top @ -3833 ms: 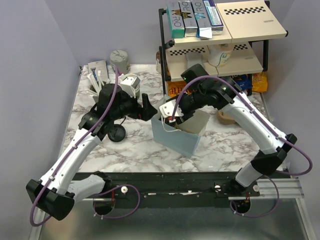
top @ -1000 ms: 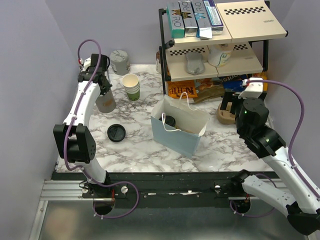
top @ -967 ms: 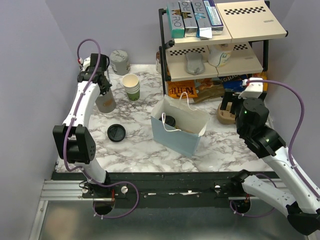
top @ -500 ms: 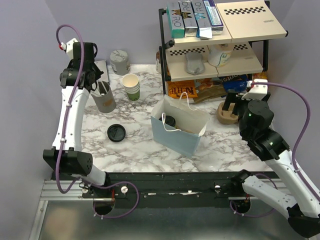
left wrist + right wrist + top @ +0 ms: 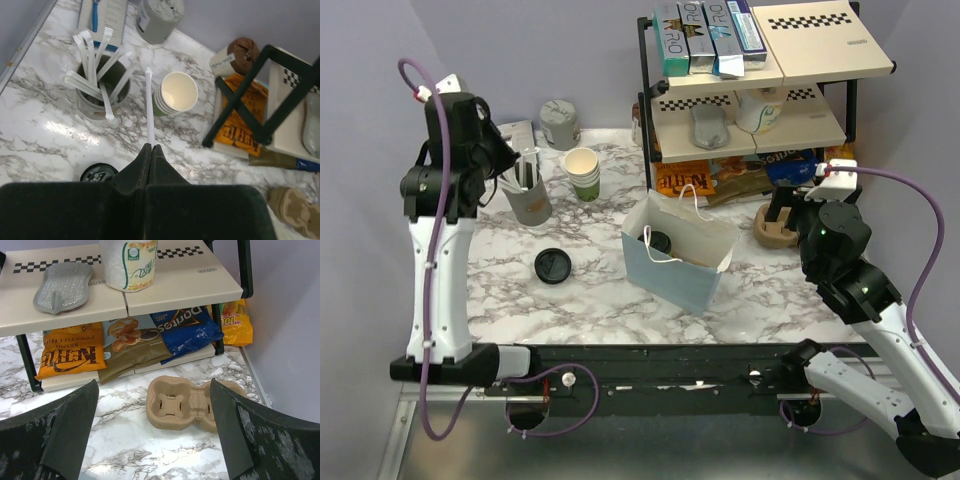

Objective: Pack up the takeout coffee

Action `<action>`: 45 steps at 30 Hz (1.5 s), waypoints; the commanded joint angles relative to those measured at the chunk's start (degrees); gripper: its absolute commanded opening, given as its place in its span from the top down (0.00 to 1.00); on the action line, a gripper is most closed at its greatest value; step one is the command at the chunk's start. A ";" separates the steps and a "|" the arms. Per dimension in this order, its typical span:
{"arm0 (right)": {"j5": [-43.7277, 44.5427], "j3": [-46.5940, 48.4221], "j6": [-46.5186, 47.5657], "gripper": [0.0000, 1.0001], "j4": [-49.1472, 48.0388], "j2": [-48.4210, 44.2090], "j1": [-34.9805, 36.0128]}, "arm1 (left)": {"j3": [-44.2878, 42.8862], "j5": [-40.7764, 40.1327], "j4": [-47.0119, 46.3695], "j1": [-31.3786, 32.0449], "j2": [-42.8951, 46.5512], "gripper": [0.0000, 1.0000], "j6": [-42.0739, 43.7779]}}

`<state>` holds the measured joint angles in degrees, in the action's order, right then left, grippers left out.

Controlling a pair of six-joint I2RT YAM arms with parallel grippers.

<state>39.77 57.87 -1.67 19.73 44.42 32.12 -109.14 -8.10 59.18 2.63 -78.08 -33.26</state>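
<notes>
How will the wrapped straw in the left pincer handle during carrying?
Likely very light: the wrapped straw is thin. It stands straight from the shut left pincer, so probably stiff enough. Pinched only at one end, it may pivot or slip.

Glossy marble tabletop, matt paper bag

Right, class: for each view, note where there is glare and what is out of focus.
Top external: even light, everything sharp. Left wrist: a glare patch on the marble table; the left fingers, pinching a wrapped straw, are dark and soft. Right wrist: the open right fingers blur at the bottom corners; the Doritos bag is sharp.
</notes>
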 commanded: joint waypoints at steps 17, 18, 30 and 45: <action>-4.96 -0.12 -0.88 0.00 1.63 0.66 -0.39 | -1.85 40.27 -8.29 4.47 9.71 1.00 1.17; -4.96 -0.12 -0.88 0.00 1.81 0.84 -0.39 | -2.47 39.31 -8.03 6.75 8.23 1.00 1.44; -4.61 -0.74 0.26 0.00 2.69 0.75 -0.39 | -12.95 31.57 0.24 25.66 2.04 1.00 9.69; -5.49 -2.23 0.44 0.00 2.95 1.28 -0.39 | -13.82 24.62 11.22 29.97 3.89 1.00 19.01</action>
<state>35.07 56.66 -1.83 21.30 45.80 32.12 -122.08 20.23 66.59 32.29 -76.49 -18.39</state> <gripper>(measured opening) 0.998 0.009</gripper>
